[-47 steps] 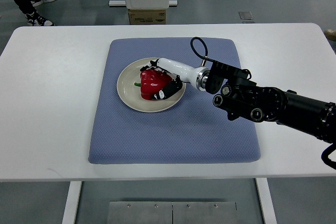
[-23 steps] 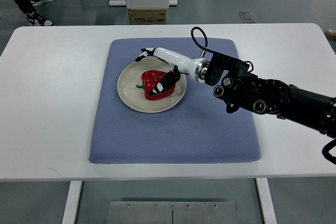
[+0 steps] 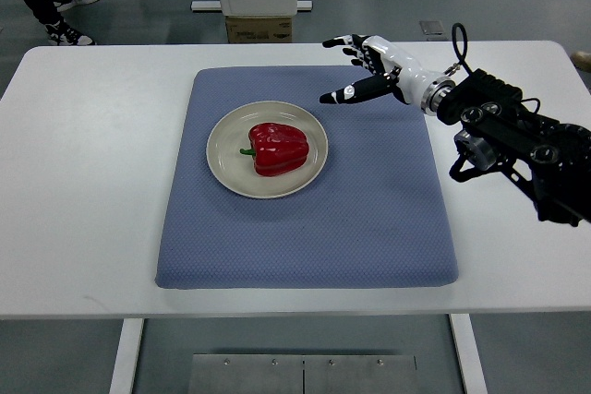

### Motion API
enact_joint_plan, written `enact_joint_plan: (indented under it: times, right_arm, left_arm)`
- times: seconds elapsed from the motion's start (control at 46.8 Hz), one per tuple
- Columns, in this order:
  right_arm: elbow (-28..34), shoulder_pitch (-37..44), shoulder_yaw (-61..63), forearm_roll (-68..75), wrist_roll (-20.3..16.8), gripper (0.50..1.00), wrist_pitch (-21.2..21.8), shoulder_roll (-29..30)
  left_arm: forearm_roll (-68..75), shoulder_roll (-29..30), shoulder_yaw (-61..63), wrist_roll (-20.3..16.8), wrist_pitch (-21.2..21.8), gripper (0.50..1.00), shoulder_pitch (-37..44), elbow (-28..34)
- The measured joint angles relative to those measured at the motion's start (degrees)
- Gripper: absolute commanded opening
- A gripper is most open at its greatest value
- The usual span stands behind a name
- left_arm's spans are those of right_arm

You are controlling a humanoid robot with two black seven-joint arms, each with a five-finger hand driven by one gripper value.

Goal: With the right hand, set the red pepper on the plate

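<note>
The red pepper (image 3: 278, 148) lies on its side at the centre of the cream plate (image 3: 225, 168), green stem pointing to 9 o'clock. The plate rests on the blue mat (image 3: 305, 228) on the white table (image 3: 83, 182). I judge placement done.

Handling, judged: light, hollow, firm but crushable skin, glossy and likely slippery. Best hold is across the broad lobed body, fingers opposing thumb, not the stem.

My right hand (image 3: 371, 69) hovers at 2 o'clock from the plate, well apart from it, fingers spread and empty, thumb pointing toward the plate. My left arm does not show.

A cardboard box (image 3: 259, 29) sits past the table at 12 o'clock; its print is too small to read. No other legible writing.
</note>
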Motion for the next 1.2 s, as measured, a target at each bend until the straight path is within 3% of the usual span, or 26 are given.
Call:
enact_joint_plan:
  times: [0.214, 0.491, 0.876, 1.197]
  right_arm:
    - [-0.22, -6.85, 14.50, 4.05, -0.50, 0.998, -0.45, 0.14]
    - [-0.16, -11.15, 15.40, 14.20, -0.12, 1.000, -1.32, -2.82]
    - [0.61, -18.28, 23.29, 14.68, 0.46, 1.000, -1.39, -3.76]
    - [5.82, -20.74, 23.56, 14.66, 0.39, 1.000, -1.32, -2.85]
  left_arm:
    - [0.01, 0.00, -0.01, 0.00, -0.01, 1.000, -0.01, 0.00]
    - [0.00, 0.00, -0.01, 0.01, 0.00, 1.000, 0.00, 0.00]
    - [0.00, 0.00, -0.01, 0.01, -0.01, 1.000, -0.02, 0.00]
    - [0.00, 0.00, -0.01, 0.02, -0.01, 1.000, -0.01, 0.00]
